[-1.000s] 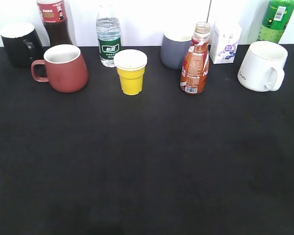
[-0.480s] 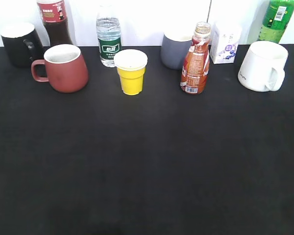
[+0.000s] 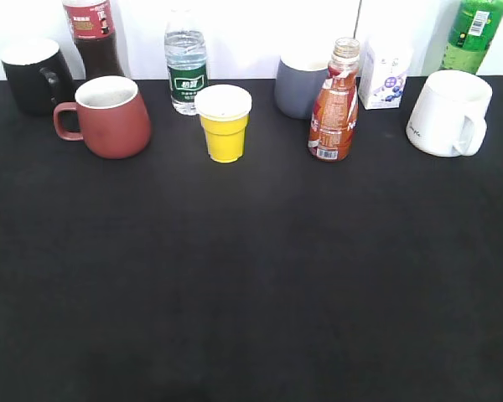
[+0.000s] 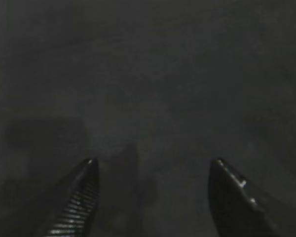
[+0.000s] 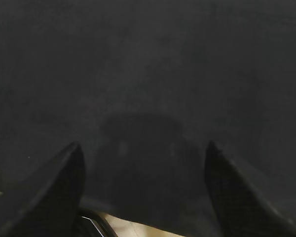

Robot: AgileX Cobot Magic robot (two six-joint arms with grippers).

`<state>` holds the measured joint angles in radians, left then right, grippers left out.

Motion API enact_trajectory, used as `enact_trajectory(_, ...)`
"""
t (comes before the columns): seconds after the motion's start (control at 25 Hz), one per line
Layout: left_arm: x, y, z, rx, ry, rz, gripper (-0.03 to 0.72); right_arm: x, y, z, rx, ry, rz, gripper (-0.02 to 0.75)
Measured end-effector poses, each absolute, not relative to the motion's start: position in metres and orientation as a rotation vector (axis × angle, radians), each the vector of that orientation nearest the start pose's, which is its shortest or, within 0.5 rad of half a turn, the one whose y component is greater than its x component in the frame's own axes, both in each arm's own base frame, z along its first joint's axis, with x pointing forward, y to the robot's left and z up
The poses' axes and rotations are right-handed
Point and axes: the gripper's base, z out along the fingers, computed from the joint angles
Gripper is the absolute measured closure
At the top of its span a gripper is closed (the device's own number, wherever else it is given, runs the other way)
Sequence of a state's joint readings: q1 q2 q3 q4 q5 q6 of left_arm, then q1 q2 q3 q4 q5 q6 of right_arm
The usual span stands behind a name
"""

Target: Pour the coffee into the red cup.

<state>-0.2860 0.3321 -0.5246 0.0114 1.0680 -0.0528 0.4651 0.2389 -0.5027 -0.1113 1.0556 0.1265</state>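
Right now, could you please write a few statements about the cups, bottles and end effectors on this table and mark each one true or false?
1. The coffee stands upright with no cap. True.
2. The red cup lies on its side. False: it stands upright, handle to the left.
3. The yellow cup stands between the red cup and the coffee. True.
4. The left end effector grips the coffee. False: it is open over bare black cloth.
5. The right end effector is open and empty. True.
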Motion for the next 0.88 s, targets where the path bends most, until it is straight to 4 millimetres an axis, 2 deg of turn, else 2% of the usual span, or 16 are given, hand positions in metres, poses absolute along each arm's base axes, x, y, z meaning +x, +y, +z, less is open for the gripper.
enact_trajectory(0.16,0.043,-0.012,0.2774,0.276,2.348,-0.154,0.167,0.0296,0.0123,0.2754,-0.462,2.237,0.24,0.147)
enact_trajectory(0.88,0.0422,-0.0115,0.2777,0.276,2.341,-0.152,0.18,0.0295,0.0127,0.2754,-0.468,2.236,0.243,0.146)
